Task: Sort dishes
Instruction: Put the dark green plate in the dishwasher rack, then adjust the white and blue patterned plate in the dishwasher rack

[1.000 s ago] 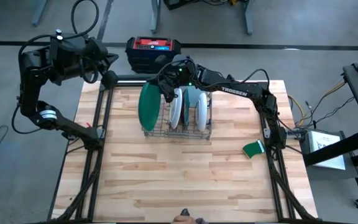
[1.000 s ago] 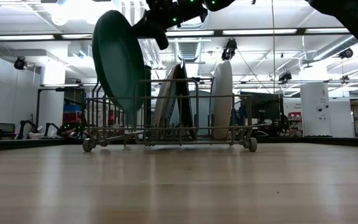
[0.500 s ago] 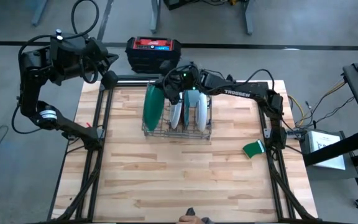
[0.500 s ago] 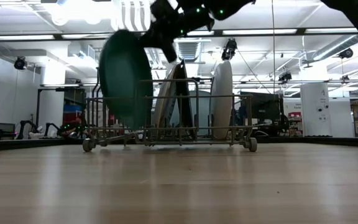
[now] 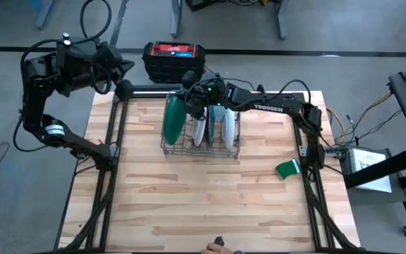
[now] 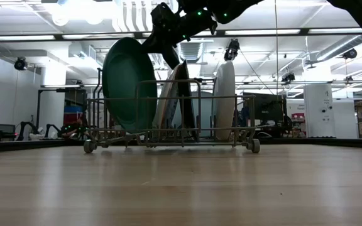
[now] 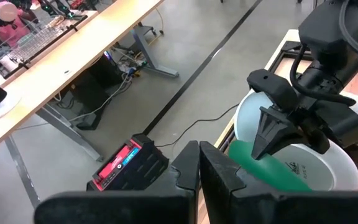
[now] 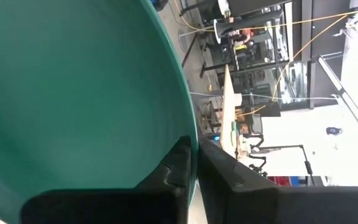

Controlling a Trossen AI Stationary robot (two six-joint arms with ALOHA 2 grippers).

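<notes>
High view, left to right: left hand (image 5: 123,89) sits shut, upper left. Centre frame, the rack (image 5: 200,147) has the dark green plate (image 5: 173,120) slotted in, right hand (image 5: 191,95) pinching its rim; other plates (image 5: 213,125) already racked. Nearly done.

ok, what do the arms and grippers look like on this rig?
Both arms are dark, jointed, with loose black cables. The right arm carries white TROSSEN lettering and green lights near its wrist. The left arm has a white-ringed joint. Both grippers have two flat, dark, wedge-shaped fingers.
</notes>
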